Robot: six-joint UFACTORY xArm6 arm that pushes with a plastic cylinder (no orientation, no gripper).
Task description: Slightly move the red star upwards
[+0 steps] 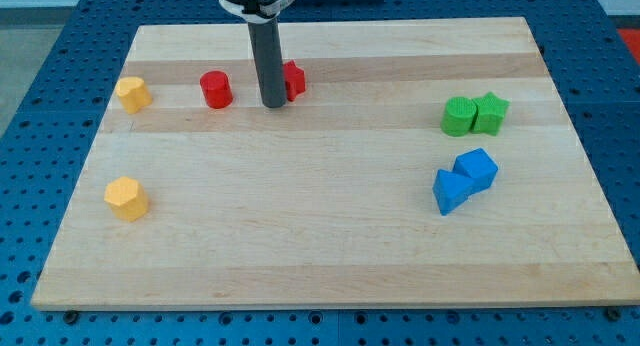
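Camera view: my tip [273,106] touching red star [294,79], rod hiding star's left part; no gripper visible.

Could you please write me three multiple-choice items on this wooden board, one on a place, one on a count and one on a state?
1. Where does my tip stand?
A. At the left edge of the partly hidden red star block
B. Beside the blue blocks
C. At the view's bottom edge of the board

2. How many yellow blocks lie on the light wooden board?
A. One
B. Two
C. Four

3. How do the two green blocks sit?
A. Stacked
B. Far apart
C. Side by side, touching

Answers:
1. A, the dark rod covers the star's left part, with the red cylinder block apart at its left.
2. B, one yellow block sits at the upper left and another yellow block below it.
3. C, the rounded green block meets the green star block.
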